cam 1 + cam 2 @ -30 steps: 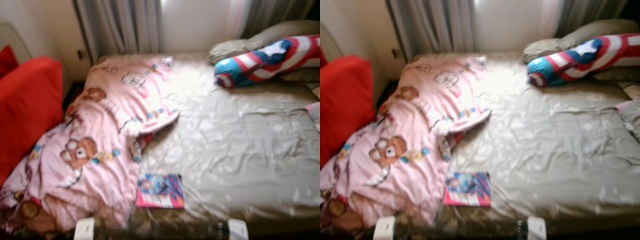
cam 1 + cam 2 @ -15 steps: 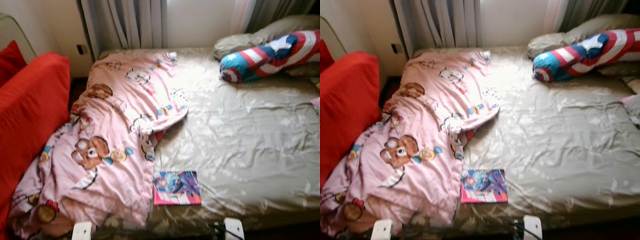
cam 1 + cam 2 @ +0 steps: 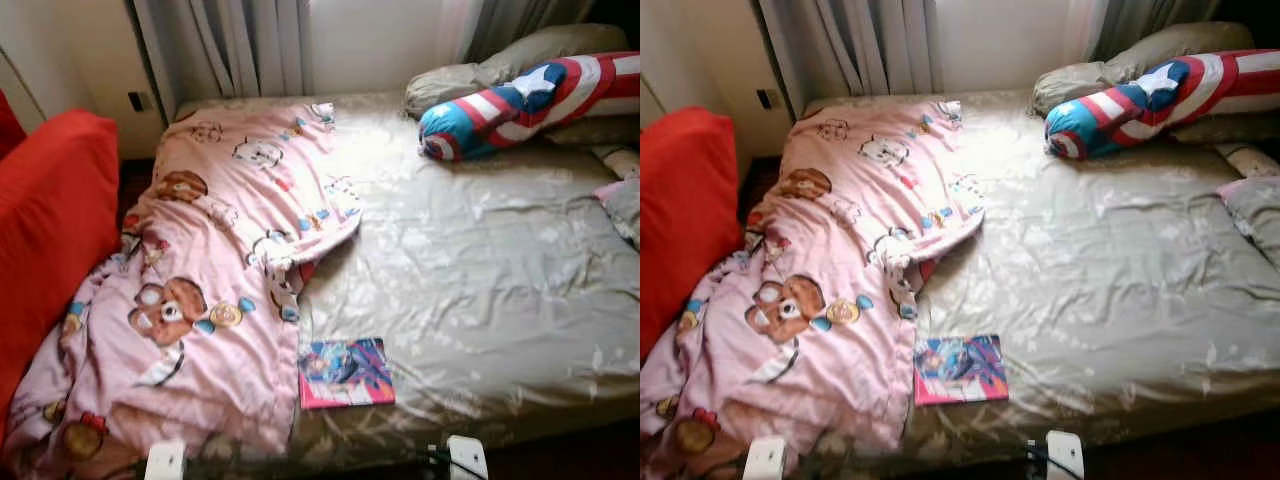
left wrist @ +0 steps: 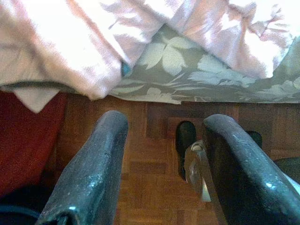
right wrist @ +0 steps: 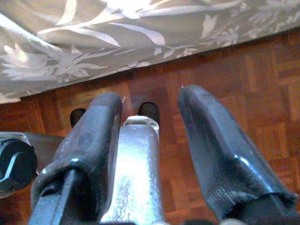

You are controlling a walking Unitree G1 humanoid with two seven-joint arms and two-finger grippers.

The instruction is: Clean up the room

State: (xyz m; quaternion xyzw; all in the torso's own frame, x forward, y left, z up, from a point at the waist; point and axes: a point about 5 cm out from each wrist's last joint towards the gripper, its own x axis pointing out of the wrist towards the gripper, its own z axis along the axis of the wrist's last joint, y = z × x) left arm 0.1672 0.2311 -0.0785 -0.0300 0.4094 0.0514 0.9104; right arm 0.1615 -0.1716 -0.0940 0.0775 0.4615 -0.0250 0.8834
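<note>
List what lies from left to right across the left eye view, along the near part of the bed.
Red cushion → pink bear-print blanket → colourful book → bare grey-green sheet.

Head stereo overlooks bed (image 3: 480, 280); wrists face floor (image 5: 262, 93) (close).

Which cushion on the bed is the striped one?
The long bolster, red, white and blue with a star, lying in front of the plain grey pillows by the curtain.
</note>
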